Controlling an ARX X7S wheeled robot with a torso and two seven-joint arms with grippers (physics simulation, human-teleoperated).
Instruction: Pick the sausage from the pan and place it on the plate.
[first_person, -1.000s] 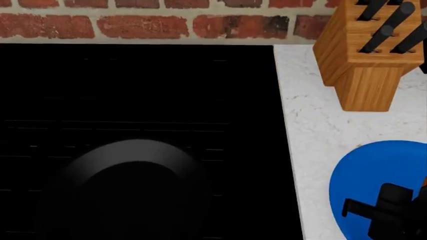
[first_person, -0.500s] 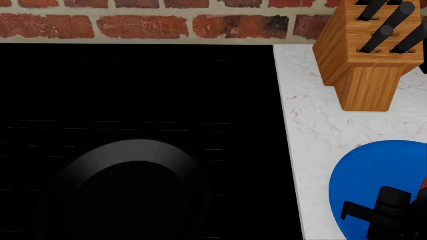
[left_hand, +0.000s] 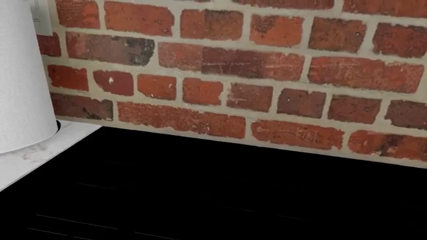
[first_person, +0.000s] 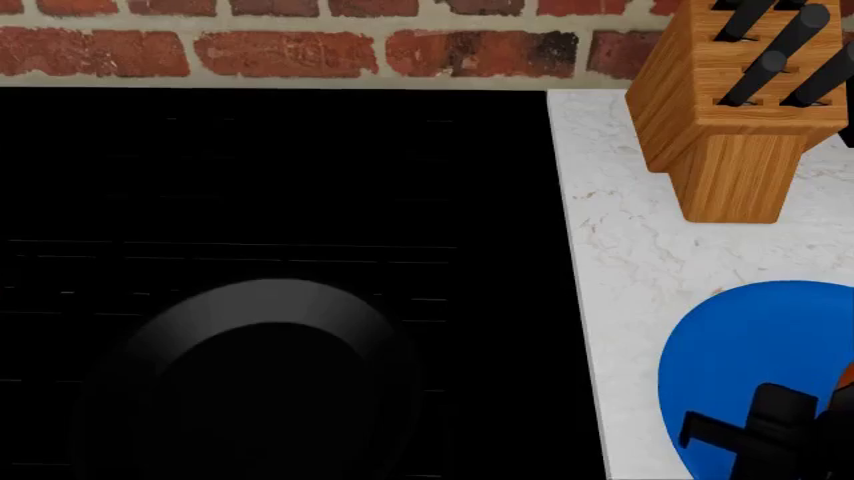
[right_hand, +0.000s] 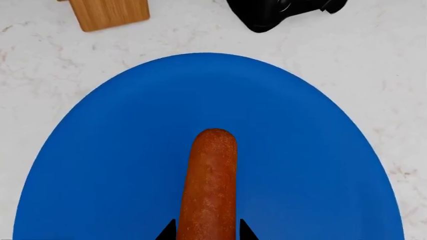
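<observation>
From my left wrist camera I see only a brick wall (left_hand: 253, 75), a black stovetop (left_hand: 220, 200) and a white paper-towel roll (left_hand: 23, 80); my left tool is out of view.

From my head, the black pan (first_person: 260, 380) sits on the stovetop, the knife block (first_person: 734, 110) on the white counter (first_person: 627, 260), and my right tool (first_person: 767, 430) hangs over the blue plate (first_person: 747, 340).

Through my right wrist camera, that tool grips the sausage (right_hand: 208, 185), over the plate's middle; contact with the plate is unclear.
</observation>
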